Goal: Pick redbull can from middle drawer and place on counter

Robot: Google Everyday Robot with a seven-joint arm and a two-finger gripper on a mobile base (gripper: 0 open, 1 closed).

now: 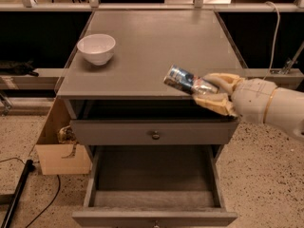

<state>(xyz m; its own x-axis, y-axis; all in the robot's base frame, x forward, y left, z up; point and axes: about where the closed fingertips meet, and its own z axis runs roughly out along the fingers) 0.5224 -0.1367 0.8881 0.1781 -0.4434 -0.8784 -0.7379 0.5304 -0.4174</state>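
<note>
The hand point(207, 89) grasps the redbull can point(182, 80) above the counter point(156, 46) front edge, speckled floor point(266, 175) below.

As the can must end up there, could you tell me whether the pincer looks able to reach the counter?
Probably yes: the pincer, shut on the redbull can, hovers at the front right edge of the counter, with bare surface beside it; the white bowl sits far left.

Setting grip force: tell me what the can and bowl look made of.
Redbull can: thin metal, likely aluminium, glossy; bright glints on its silver-and-blue side; clamped in the claw over the counter near its front edge. White bowl: looks glazed ceramic, smooth, soft sheen; could be plastic.
</note>
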